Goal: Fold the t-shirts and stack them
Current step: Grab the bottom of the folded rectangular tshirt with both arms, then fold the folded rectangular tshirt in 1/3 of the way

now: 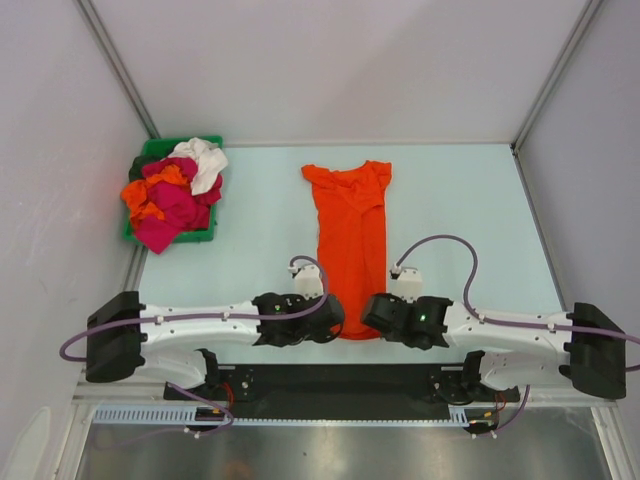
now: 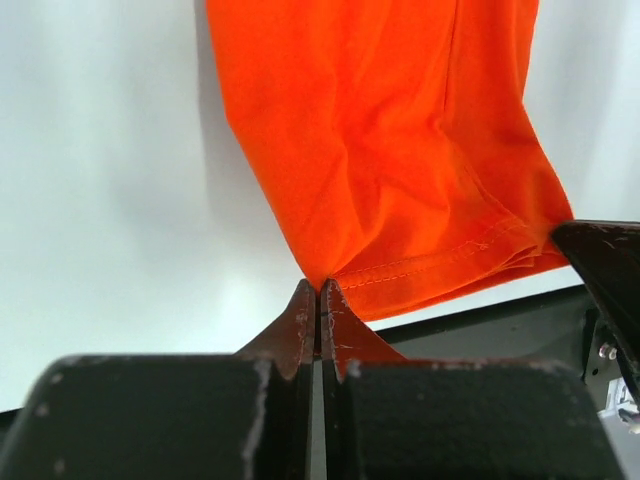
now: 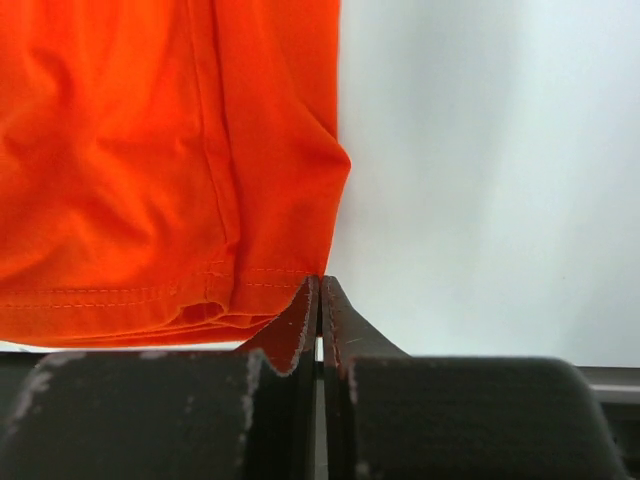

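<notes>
— How much of the job is done?

— Not much, I think. One orange t-shirt [image 1: 350, 235] lies flat in the middle of the table [image 1: 470, 220]. Its neck is at the far end and its bottom edge is at the near end. It looks long and thin, so I guess its sides are folded in already. It is not folded short yet.

— And the rest?

— The other t-shirts [image 1: 172, 198], pink, orange and white, sit in a messy heap in the green bin [image 1: 158, 146] at the far left. None of those look folded. I see no neat stack anywhere.

— What are the arms doing?

— Both are down at the near edge of the shirt. The left gripper [image 2: 320, 290] has its two fingers pressed together, right on the near left corner of the hem. The right gripper [image 3: 320, 285] is squeezed tight too, on the near right corner. It looks like each one pinches a bit of cloth.

— So what comes next?

— Maybe they carry that edge toward the neck. That is only my guess.
</notes>
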Robot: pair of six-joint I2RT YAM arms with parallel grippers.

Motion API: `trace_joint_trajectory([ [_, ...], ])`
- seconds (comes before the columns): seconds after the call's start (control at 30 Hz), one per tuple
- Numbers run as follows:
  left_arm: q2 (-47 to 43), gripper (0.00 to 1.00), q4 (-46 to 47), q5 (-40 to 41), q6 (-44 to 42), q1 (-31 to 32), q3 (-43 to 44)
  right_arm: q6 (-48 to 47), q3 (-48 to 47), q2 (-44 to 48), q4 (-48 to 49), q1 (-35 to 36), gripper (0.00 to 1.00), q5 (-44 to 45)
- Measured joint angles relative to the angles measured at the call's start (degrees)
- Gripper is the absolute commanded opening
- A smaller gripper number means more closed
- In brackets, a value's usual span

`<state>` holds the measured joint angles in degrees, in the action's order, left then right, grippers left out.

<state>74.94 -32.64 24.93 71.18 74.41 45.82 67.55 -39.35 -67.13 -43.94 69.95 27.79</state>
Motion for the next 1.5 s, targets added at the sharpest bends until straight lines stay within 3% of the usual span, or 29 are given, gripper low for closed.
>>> trace_joint_trajectory([
  [0.4, -0.57, 0.00, -4.48, 4.04, -1.38, -0.28, 3.15, -4.94, -4.11, 0.61, -1.86, -4.92, 0.00, 3.13],
  [0.67, 0.48, 0.00, -3.30, 4.92, -5.77, -5.44, 6.34, -12.68, -5.73, -1.42, 3.63, -14.60, 0.00, 1.99],
  [1.1, 10.84, 0.00, 1.27, 3.85, -20.48, -20.85, 18.21, -25.16, -18.99, -18.12, 13.00, -28.35, 0.00, -1.29],
  [1.5, 28.52, 0.00, 4.44, -0.81, -30.80, -31.52, 34.53, -30.36, -35.21, -36.57, 16.79, -36.74, 0.00, -3.45],
])
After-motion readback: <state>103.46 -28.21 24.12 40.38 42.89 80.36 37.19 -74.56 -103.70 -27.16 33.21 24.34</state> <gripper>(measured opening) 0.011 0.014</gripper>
